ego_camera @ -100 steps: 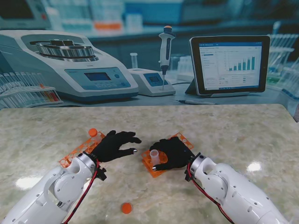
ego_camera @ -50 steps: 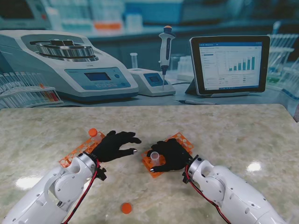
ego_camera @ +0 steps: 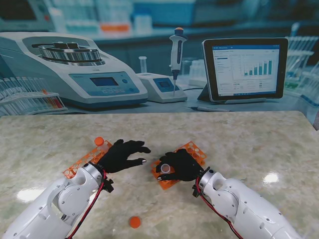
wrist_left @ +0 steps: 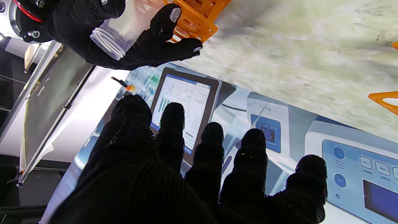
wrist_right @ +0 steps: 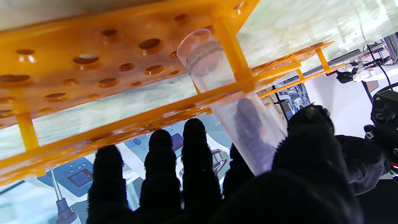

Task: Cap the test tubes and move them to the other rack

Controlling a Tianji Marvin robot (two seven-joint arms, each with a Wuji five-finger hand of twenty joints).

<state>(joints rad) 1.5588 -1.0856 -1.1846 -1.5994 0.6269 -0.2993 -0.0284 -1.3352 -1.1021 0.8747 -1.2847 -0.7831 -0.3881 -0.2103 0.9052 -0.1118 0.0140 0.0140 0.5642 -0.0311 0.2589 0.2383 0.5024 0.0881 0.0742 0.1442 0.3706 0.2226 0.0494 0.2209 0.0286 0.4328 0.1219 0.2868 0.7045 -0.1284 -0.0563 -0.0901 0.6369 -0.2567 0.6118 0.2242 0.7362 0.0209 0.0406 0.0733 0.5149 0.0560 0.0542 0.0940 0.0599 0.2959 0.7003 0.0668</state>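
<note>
Right robot hand (ego_camera: 180, 166) grips faintly printed tube (wrist_left: 124, 26)

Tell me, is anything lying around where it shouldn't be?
Yes. One orange cap lies loose on the table, nearest to me, apart from both racks. The test tube in the right hand has no cap and leans in the orange rack.

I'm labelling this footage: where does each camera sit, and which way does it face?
Stand view: above the shoulders, facing down at the table; both arms, left hand, right hand.
Left wrist: along the left hand's fingers toward the right hand holding the test tube.
Right wrist: along its fingers into the orange rack.
All share the tube.
</note>
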